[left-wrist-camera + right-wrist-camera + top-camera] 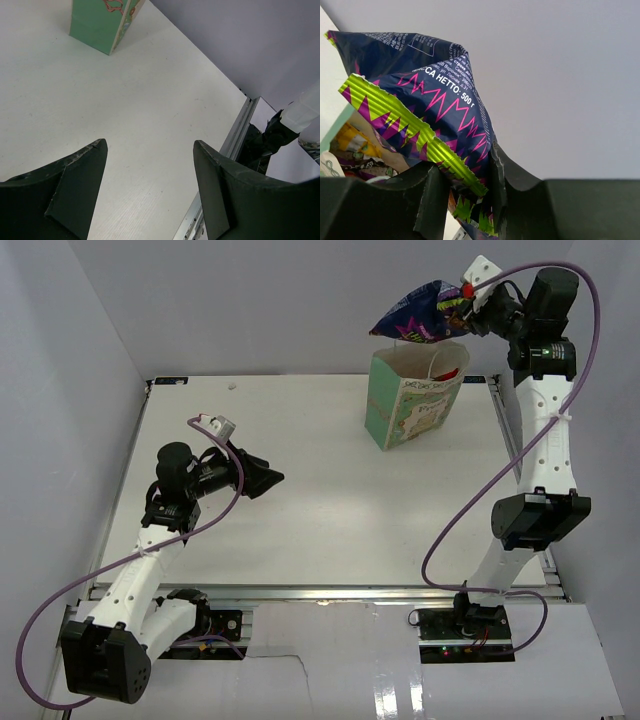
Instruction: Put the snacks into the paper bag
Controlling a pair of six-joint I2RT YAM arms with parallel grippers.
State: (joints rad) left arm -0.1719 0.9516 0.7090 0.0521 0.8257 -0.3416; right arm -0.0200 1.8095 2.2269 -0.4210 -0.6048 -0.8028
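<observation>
We see the paper bag [410, 418] upright, far right of the table [320, 540]; dark-blue bag [418, 315] hangs just above its mouth, long axis running left from the right gripper [463, 300], clamped on its crimped end; release looks straight down; left gripper [268, 478] wide open, empty, well apart.

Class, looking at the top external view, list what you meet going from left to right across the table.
Left gripper → paper bag → right arm. The dark-blue bag overlaps the paper bag, so it is omitted.
</observation>
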